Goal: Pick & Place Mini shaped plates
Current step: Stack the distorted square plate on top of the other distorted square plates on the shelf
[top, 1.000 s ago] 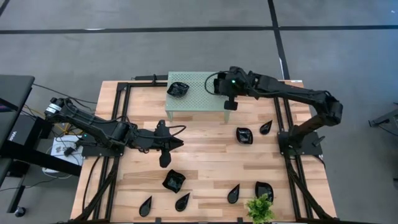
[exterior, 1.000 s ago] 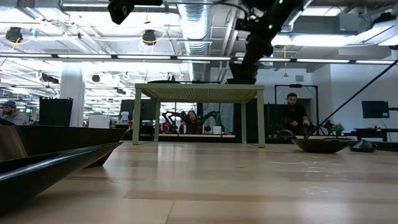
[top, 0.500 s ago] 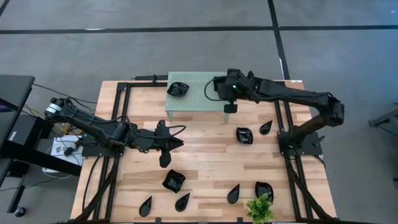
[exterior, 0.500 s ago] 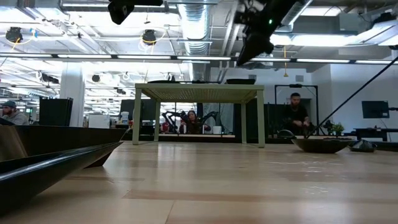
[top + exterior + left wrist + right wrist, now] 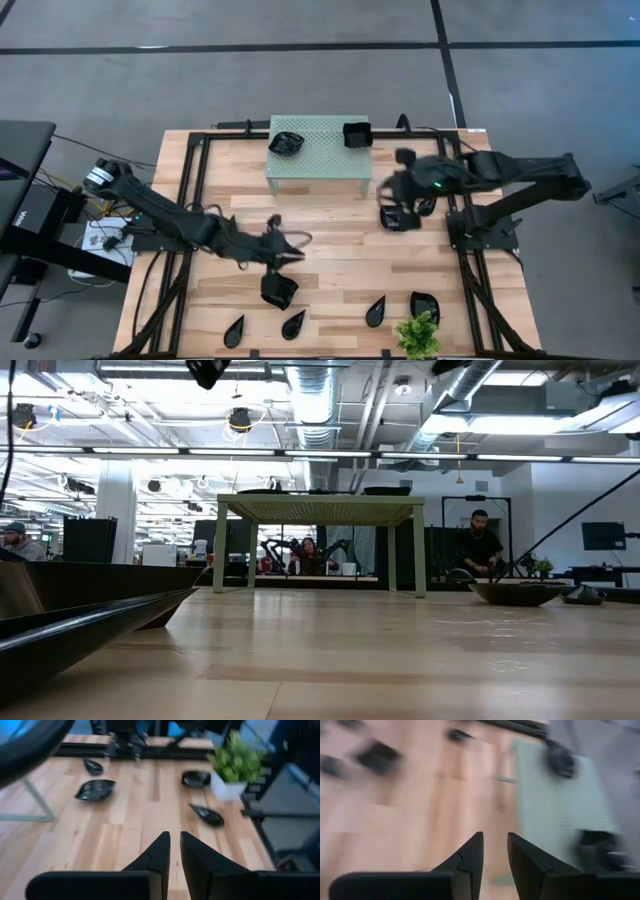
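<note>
Since the earlier frame, right hand [image 5: 392, 186] has left the pale green perforated stand [image 5: 318, 150] and swung out over the rounded glossy plate [image 5: 394, 218]; a square black plate [image 5: 356, 133] now sits on the stand beside the wavy one [image 5: 286, 143].

High view: left hand [image 5: 282, 262] moves high above a square plate [image 5: 279, 290] on the wood-plank counter [image 5: 330, 250]; 2 plates on stand, approx. 7 on counter.

Low view: stand upright, plates' rims atop.

Left wrist: fingers [image 5: 156, 856] narrowly apart, empty.

Right wrist: fingers [image 5: 470, 855] slightly apart, empty.

Two plates [image 5: 286, 143] on stand [image 5: 318, 160]
</note>
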Motion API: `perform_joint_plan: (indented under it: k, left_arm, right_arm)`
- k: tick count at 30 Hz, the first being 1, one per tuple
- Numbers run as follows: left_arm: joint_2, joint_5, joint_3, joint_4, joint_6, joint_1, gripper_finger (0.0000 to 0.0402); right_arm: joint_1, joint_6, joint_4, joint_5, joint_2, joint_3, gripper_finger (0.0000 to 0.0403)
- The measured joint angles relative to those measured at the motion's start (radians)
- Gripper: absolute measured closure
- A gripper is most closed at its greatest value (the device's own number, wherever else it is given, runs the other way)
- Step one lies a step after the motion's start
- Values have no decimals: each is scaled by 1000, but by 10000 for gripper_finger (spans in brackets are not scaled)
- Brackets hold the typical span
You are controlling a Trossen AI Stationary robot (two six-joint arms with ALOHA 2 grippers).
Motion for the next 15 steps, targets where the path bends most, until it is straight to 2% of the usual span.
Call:
perform_joint_plan:
  k: [3, 8, 11, 15]
  left_arm:
    - [58, 37, 0, 5, 36, -14, 343]
    - [118, 213, 0, -4, -34, -37, 309]
    - [167, 275, 0, -7, -56, -77, 291]
    - [244, 284, 0, -11, -90, -138, 277]
  right_arm:
    - [56, 35, 151, -69, -115, -163, 321]
    - [112, 126, 534, -63, -262, -501, 321]
    - [129, 128, 720, -60, -286, -655, 321]
    - [134, 129, 876, -60, -271, -767, 321]
